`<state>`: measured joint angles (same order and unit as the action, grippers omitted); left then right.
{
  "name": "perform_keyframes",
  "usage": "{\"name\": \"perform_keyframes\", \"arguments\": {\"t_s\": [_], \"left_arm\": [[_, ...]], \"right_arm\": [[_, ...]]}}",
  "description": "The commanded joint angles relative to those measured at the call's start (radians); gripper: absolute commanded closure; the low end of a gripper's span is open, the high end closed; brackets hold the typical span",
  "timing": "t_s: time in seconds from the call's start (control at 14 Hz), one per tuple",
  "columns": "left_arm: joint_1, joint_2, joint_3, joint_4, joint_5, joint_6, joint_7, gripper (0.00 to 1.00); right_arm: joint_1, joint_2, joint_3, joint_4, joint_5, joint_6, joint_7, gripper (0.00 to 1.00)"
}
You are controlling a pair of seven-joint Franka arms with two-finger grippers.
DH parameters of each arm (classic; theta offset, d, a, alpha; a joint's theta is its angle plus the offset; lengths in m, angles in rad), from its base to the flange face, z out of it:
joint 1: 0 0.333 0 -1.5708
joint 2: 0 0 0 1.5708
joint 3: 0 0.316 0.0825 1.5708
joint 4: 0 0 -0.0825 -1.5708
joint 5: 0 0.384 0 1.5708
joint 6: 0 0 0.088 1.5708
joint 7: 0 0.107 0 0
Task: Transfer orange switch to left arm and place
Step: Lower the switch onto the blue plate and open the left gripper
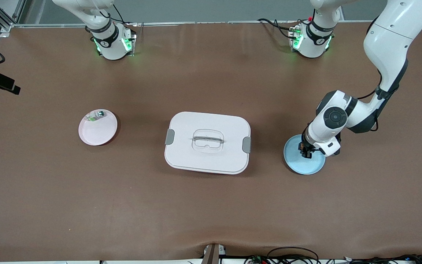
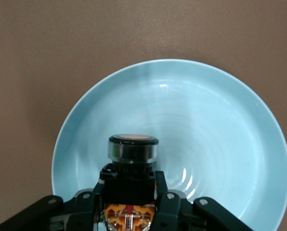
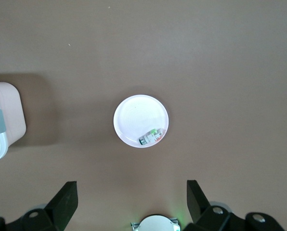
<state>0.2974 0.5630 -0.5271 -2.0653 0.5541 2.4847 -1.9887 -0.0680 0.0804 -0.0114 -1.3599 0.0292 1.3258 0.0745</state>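
The left gripper (image 1: 305, 152) is down over the middle of the blue plate (image 1: 308, 168), with its fingers (image 2: 168, 204) closed tight on the black body of the switch (image 2: 134, 149). The switch's silver collar and orange cap stick out past the fingertips toward the plate's bowl. Whether the switch touches the plate or hangs just above it cannot be told. Reading the front view as a dial centred on the box (image 1: 207, 121), the blue plate sits at 3 o'clock and the pink plate (image 1: 99, 135) at 9 o'clock, each well apart from the box. The box lies flat on the brown table (image 1: 211, 205), lid on, with a grey clip at its own 3 and 9 o'clock edges. A small green-and-silver part (image 1: 95, 116) lies on the pink plate near its 12 o'clock rim. The left arm's white wrist covers the blue plate's 1 o'clock edge. The right arm waits with the right gripper (image 3: 132, 199) high above the table, between its own base and the pink plate, fingers spread wide and holding nothing.
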Motion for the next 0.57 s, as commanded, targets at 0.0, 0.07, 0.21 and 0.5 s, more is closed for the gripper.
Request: {"name": "perform_keyframes", "arguments": {"t_s": [0.0, 0.07, 0.21, 0.5], "left_arm": [[-0.003, 0.017, -0.002, 0.014, 0.037, 0.013, -0.029, 0.91], [-0.003, 0.018, -0.002, 0.016, 0.038, 0.013, -0.027, 0.64], [-0.004, 0.044, -0.002, 0.036, 0.044, 0.010, -0.016, 0.15], [-0.012, 0.057, -0.002, 0.073, 0.041, 0.003, -0.038, 0.00]], "right_arm": [[-0.004, -0.024, 0.001, -0.033, 0.023, 0.027, -0.006, 0.00], [-0.004, -0.024, 0.001, -0.031, 0.023, 0.030, -0.006, 0.00], [-0.004, -0.024, -0.001, -0.028, 0.015, 0.036, -0.007, 0.00], [-0.001, -0.025, 0.001, -0.025, 0.009, 0.046, -0.053, 0.00]]}}
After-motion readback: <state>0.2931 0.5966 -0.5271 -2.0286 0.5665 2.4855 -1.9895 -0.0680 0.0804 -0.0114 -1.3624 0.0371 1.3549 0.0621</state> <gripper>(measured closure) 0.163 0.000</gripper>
